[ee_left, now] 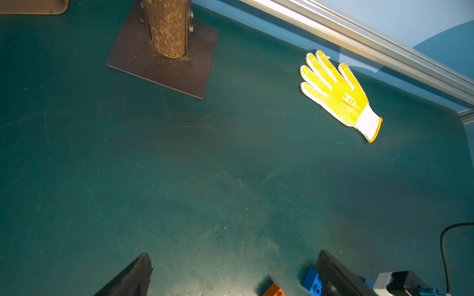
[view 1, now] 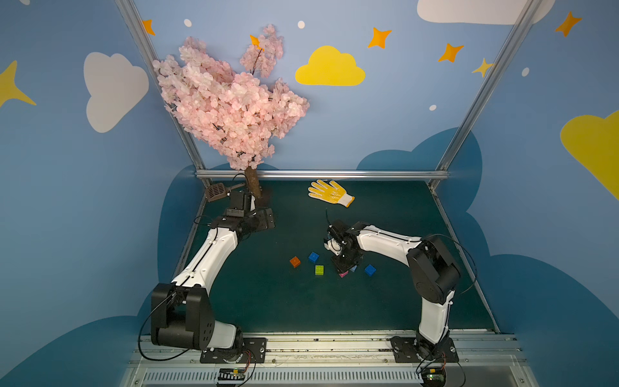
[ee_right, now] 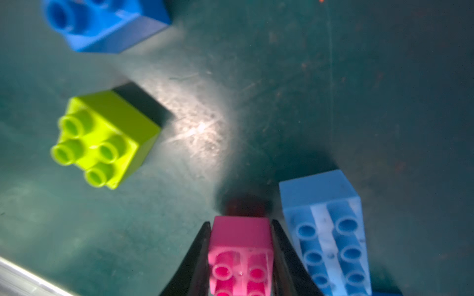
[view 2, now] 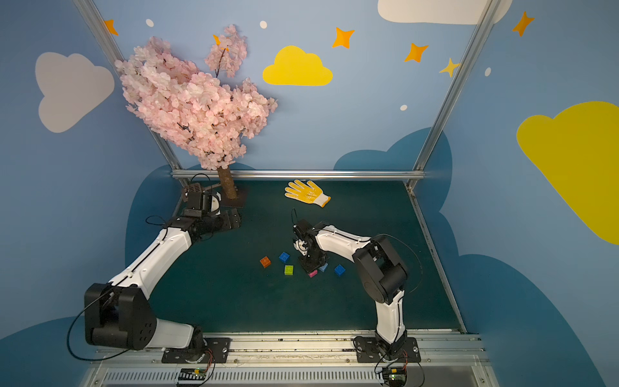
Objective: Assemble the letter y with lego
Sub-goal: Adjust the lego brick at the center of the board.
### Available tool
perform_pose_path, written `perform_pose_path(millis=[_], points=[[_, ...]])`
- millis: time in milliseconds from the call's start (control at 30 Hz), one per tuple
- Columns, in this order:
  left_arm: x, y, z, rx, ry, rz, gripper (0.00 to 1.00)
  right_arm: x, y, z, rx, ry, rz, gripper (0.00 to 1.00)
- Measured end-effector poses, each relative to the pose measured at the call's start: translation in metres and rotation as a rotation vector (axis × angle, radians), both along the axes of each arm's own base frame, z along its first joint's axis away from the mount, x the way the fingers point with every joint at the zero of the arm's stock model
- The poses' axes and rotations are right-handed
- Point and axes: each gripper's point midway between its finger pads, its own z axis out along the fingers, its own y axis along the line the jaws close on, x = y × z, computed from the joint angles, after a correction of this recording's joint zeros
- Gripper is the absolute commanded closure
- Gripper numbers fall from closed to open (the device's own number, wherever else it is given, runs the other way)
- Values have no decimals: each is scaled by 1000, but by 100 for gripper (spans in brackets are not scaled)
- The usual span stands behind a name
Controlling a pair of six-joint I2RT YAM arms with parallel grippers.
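Green bench (view 1: 268,301), lego (view 1: 319,270) loose near its middle, nothing joined yet. Right hand (ee_right: 239,225) grips the pink brick (ee_right: 239,253) squarely by its sides, with the light blue brick (ee_right: 325,230) just beside. I'd lift straight up first, so that neighbour isn't nudged, then seat the studs level. Left hand (ee_left: 234,256) gapes empty toward the far left corner.

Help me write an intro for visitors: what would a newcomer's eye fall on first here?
The pink blossom tree towering over the far left corner of the table, then the yellow glove lying by the back rail. Mid-table, bright lego bricks lie scattered, and the right gripper is closed on the pink brick.
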Motion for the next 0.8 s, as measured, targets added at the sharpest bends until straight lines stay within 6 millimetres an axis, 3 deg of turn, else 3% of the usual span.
perform_pose_path(millis=[200,300,400,567,800], points=[[-3,-2,2,-14,-17,-10,2,26,12,51,71,-132,82,100],[-3,-3,2,-19,-19,-14,2,48,13,62,76,-187,112,100],[-3,-3,2,-19,-17,-14,2,61,10,54,52,-197,146,100],[-3,-1,0,-19,-12,-9,2,63,2,31,10,-174,219,100],[-3,-1,0,-19,-10,-7,2,64,2,29,6,-187,288,100]])
